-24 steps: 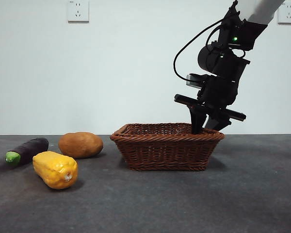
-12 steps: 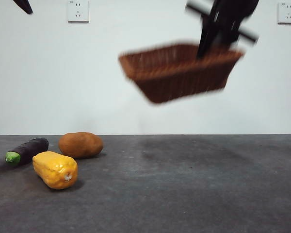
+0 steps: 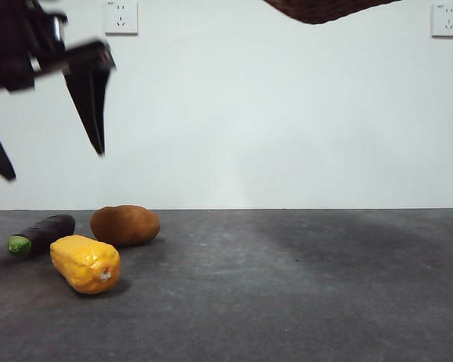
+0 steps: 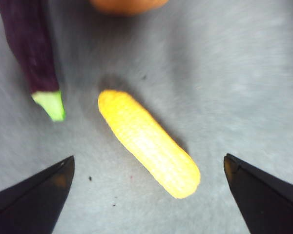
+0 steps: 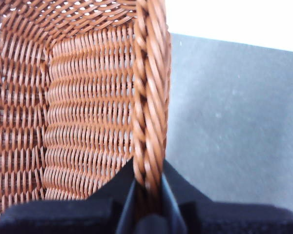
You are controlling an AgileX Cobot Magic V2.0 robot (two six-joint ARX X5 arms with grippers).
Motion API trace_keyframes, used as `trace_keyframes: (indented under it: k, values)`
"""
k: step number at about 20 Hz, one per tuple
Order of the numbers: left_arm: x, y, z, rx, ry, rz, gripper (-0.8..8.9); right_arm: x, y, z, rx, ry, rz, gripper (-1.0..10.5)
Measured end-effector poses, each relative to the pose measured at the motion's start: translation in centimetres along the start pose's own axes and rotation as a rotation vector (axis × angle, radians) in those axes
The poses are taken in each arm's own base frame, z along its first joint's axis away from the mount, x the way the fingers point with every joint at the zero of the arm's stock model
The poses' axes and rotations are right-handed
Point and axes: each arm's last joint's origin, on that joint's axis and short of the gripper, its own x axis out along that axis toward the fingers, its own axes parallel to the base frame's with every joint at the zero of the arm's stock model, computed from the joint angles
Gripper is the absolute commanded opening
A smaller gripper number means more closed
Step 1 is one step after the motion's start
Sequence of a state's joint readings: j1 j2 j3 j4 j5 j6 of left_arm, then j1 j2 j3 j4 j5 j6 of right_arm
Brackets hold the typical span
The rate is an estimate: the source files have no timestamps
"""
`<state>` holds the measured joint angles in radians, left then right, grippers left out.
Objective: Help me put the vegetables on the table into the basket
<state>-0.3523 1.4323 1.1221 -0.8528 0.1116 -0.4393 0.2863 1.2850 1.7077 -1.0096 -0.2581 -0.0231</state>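
Front view first: left gripper is hanging high at the left with jaws spread wide and nothing between them, above the vegetables. Corn, potato and eggplant are all lying on the table, close together at the left, corn nearest the camera. Only the underside of the basket is showing at the top edge, well up off the table and well apart from the vegetables; the gripper carrying it is out of frame.

Left wrist view: wide-open jaws are framing the corn, which is lying diagonally between them but well below. Eggplant is sitting just beside it with the green stem end toward the corn; an edge of the potato is peeking in. Corn looks like the likely first pick.

Right wrist view: right gripper is clamping narrow on the braided rim of the basket, one jaw inside the wall, one outside. The stretch of basket interior in view is showing no vegetables. This view alone is showing what is holding the basket.

Progress: nothing is in the basket yet; all three vegetables are left to move.
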Motion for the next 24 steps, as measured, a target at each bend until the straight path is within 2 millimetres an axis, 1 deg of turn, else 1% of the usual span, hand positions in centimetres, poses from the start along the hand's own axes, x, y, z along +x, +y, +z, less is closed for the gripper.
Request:
trace_keyframes:
  k: [4, 8, 15, 16, 18, 21, 24]
  values:
    - [3.0, -0.4, 0.4, -0.093, 0.063, 0.032, 6.16, -1.2, 0.3, -0.6, -0.025, 0.021, 0.004, -0.1]
    - [5.4, -0.8, 0.5, -0.129, 0.11, 0.052, 6.16, -1.5, 0.4, -0.8, -0.029, 0.034, 0.007, -0.1]
    - [8.4, -1.5, 0.2, -0.16, 0.161, 0.103, 6.15, -1.5, 0.5, -0.9, -0.035, 0.037, 0.025, -0.1]
    - [8.6, -1.5, 0.1, -0.165, 0.165, 0.105, 5.47, -1.5, 0.5, -0.9, -0.039, 0.037, 0.025, -0.1]
    - [8.8, -1.6, 0.2, -0.169, 0.156, 0.101, 3.48, -1.5, 0.5, -0.9, -0.042, 0.038, 0.025, -0.1]
    - [9.1, -1.9, 0.2, -0.162, 0.147, 0.094, 2.32, -1.5, 0.5, -0.9, -0.045, 0.038, 0.026, -0.1]
    - [9.2, -2.4, 0.1, -0.148, 0.138, 0.082, 0.37, -1.5, 0.5, -0.9, -0.046, 0.038, 0.026, -0.1]
